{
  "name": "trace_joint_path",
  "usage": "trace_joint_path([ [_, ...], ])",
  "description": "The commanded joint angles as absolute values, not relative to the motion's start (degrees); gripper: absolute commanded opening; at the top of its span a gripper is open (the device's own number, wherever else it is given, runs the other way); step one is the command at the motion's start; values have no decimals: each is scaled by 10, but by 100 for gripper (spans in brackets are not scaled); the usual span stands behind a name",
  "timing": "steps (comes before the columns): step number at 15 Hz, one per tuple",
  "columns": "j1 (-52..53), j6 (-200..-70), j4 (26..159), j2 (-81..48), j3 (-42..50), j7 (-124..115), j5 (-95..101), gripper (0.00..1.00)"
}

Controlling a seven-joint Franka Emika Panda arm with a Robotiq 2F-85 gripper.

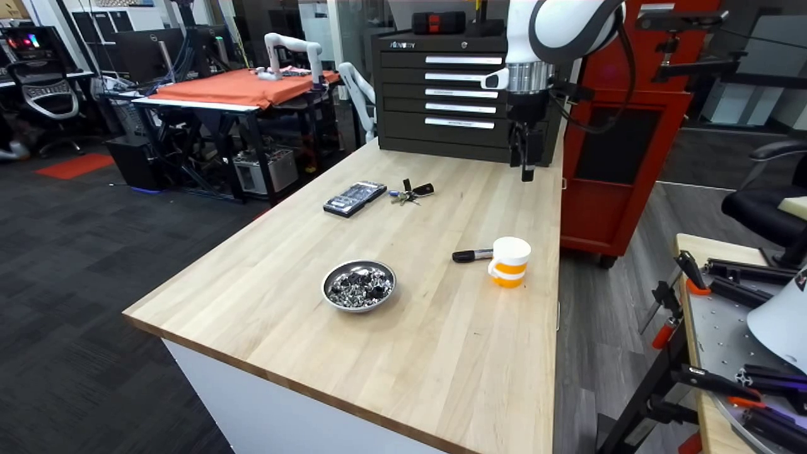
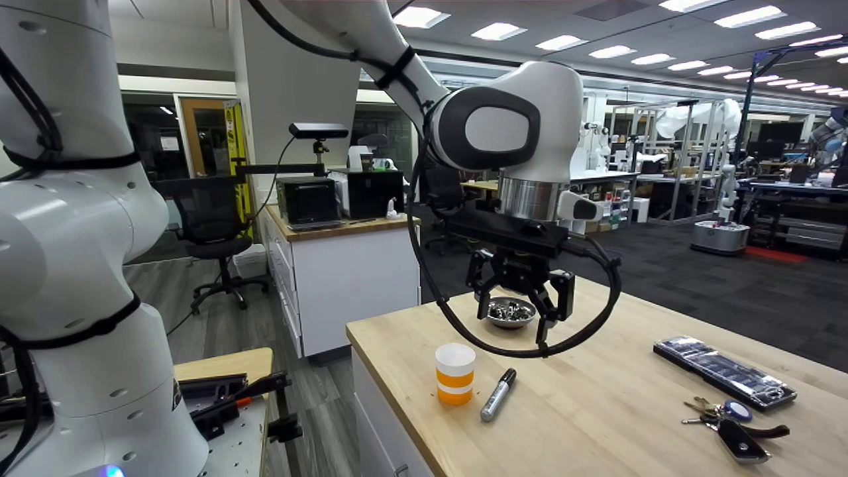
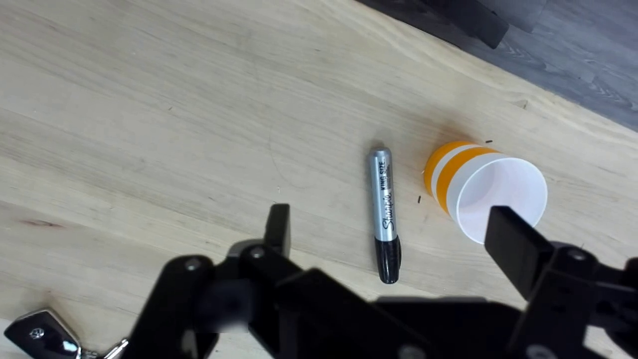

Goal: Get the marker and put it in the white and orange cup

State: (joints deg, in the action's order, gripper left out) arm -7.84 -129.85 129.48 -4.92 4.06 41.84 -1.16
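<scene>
My black gripper (image 3: 393, 230) hangs empty and wide, I'd guess to straddle the slim silver-and-black marker (image 3: 385, 214) beside the round white-and-orange cup (image 3: 478, 187).

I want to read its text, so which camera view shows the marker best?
The wrist view: the marker lies whole, seen from above, and reads Sharpie KING SIZE. In an exterior view, the cup hides part of the marker; in an exterior view, the marker shows whole but unreadable.

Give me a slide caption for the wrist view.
Open gripper above wooden tabletop; capped Sharpie King Size marker lying beside orange-banded white cup.
</scene>
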Motion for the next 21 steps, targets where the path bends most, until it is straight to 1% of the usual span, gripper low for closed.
trace_joint_path([
  [1,-76,-1297,1294,-49,43,418,-12,100],
  [12,-48,-1412,1310,-94,14,418,40,100],
  [21,-51,-1526,1366,-116,6,433,90,100],
])
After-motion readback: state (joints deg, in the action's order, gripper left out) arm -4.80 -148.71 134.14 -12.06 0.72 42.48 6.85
